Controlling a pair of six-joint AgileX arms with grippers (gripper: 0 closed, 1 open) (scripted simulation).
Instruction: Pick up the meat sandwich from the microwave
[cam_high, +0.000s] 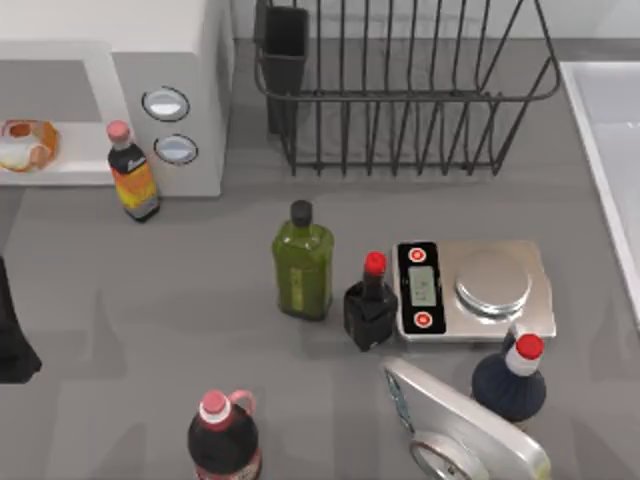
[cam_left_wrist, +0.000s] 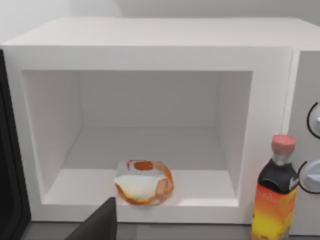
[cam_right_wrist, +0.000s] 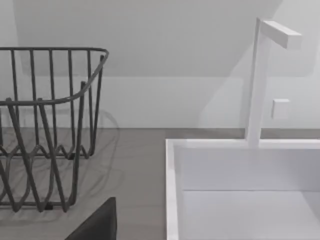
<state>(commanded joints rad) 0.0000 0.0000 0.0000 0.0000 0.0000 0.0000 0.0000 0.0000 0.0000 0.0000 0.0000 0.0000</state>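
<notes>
Resting at microwave (cam_left_wrist: 150, 55) cavity front – meat sandwich (cam_left_wrist: 144, 182); left gripper opening – cannot tell.

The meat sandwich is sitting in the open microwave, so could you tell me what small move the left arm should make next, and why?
Probably ease the left tool straight forward toward the meat sandwich. It lies near the front edge of the microwave cavity, door open, nothing grasped. The sauce bottle stands off to one side, so keep clear of it.
</notes>
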